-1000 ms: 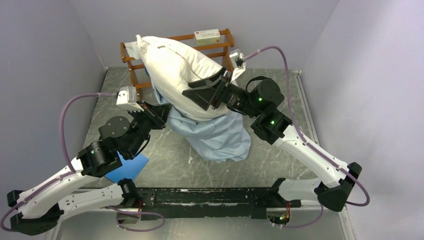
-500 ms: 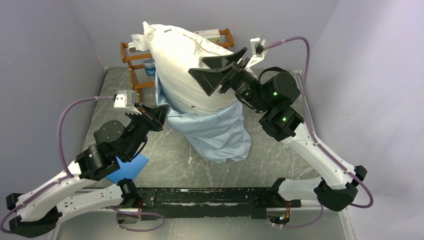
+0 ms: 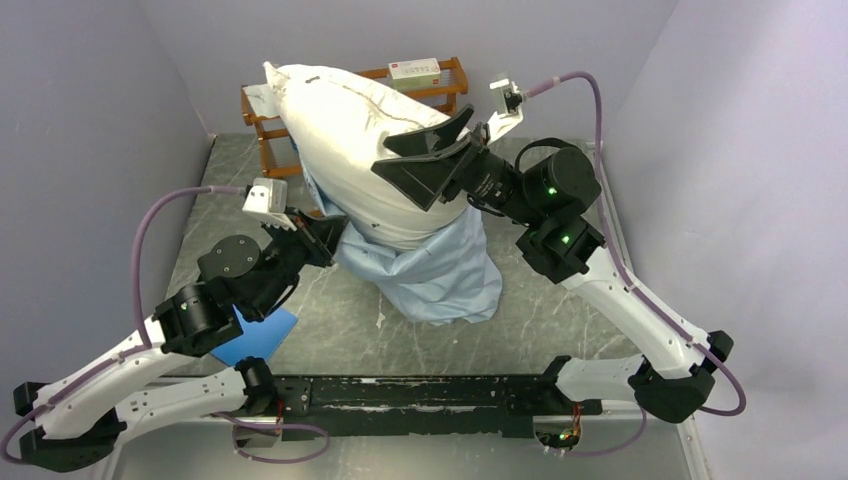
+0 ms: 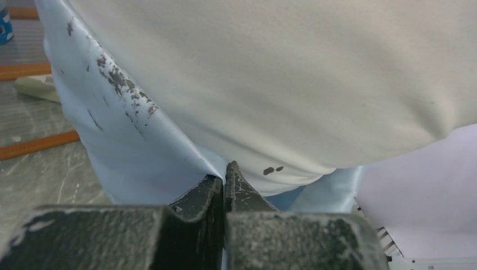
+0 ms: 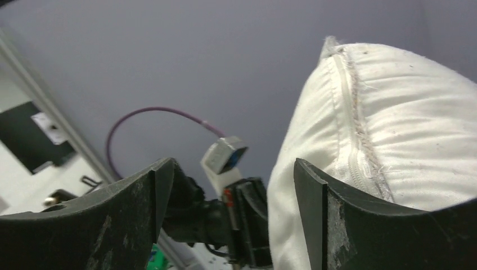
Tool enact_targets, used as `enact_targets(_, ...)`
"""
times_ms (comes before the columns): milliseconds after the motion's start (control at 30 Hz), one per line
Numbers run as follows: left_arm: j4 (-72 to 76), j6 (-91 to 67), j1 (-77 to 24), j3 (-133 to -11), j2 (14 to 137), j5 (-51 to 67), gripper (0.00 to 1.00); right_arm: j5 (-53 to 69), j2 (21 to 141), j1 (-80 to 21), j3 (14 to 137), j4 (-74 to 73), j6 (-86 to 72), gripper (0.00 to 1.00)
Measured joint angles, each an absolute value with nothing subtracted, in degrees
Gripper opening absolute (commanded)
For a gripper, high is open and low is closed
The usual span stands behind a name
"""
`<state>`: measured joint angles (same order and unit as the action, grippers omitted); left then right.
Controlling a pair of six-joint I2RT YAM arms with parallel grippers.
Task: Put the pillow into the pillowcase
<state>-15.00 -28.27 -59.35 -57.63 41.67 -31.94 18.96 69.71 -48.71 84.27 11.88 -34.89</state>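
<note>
Pillow (image 3: 345, 140) bottom end inside pillowcase (image 3: 440, 275), left hand (image 4: 225, 179) pinching pillowcase edge

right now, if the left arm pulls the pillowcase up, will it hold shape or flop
Likely floppy: the pillowcase sags in wrinkled folds below where the left jaws pinch its edge. Probably light and slippery, since the fabric looks thin and sheeny. Its mouth may collapse against the pillow.
</note>
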Motion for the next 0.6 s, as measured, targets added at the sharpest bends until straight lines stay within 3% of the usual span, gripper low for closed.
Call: enact_targets(600,-24.27,-29.76,-59.35,-56.66,34.5,-34.94,0.05,23.59,67.94,-48.71,87.13,18.98,-44.56,0.9)
